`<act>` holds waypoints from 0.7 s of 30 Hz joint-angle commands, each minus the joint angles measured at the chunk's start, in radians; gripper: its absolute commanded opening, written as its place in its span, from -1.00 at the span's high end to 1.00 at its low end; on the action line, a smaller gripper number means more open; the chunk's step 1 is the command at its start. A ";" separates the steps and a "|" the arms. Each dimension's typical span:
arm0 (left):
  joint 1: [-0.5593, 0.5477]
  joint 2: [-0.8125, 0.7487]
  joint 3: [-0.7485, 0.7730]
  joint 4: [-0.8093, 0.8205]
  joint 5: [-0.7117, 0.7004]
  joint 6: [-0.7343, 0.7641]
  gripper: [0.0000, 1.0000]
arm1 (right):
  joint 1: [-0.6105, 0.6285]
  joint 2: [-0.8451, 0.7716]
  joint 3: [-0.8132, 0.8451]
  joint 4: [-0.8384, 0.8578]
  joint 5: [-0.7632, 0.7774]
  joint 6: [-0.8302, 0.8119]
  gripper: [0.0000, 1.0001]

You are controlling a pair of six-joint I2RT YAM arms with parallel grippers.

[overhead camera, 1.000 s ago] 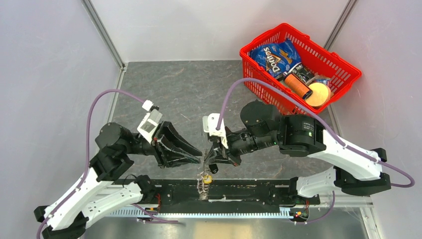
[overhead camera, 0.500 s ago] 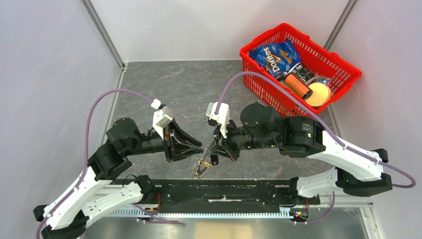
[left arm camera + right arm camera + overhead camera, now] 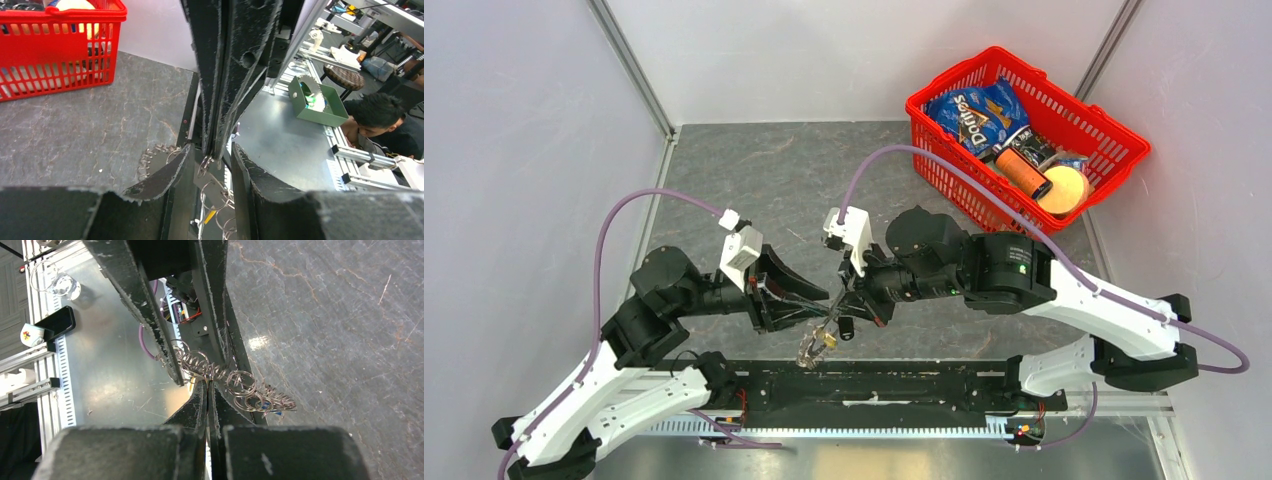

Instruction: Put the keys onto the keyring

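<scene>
The keyring (image 3: 220,374) is a bunch of silver wire rings, and my right gripper (image 3: 207,381) is shut on it. More rings trail to the right with a blue key (image 3: 260,403) among them. From above, the bunch (image 3: 813,346) dangles below both grippers with a yellow key (image 3: 829,343); a black key (image 3: 848,326) hangs beside the right gripper (image 3: 836,312). My left gripper (image 3: 212,150) is open, its fingers either side of the right gripper's shut tips. Rings (image 3: 215,192) and the yellow key (image 3: 210,216) hang between them.
A red basket (image 3: 1114,130) with a chip bag, a can and a round yellow item stands at the back right. The black base rail (image 3: 924,385) runs along the near edge, just under the hanging bunch. Grey walls enclose the mat.
Both grippers have shifted slightly away from the base rail, carrying the bunch with them. The left jaws have spread a little wider.
</scene>
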 commanded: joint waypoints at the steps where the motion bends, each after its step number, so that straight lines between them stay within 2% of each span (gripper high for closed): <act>1: 0.000 0.001 -0.004 0.067 0.072 0.042 0.21 | -0.007 0.000 0.059 0.031 -0.038 0.030 1.00; 15: -0.001 0.024 0.026 -0.017 0.169 0.086 0.33 | -0.009 -0.001 0.075 0.020 -0.134 0.020 1.00; 21: -0.001 0.030 0.033 -0.027 0.186 0.098 0.52 | -0.009 0.009 0.085 0.012 -0.153 0.012 1.00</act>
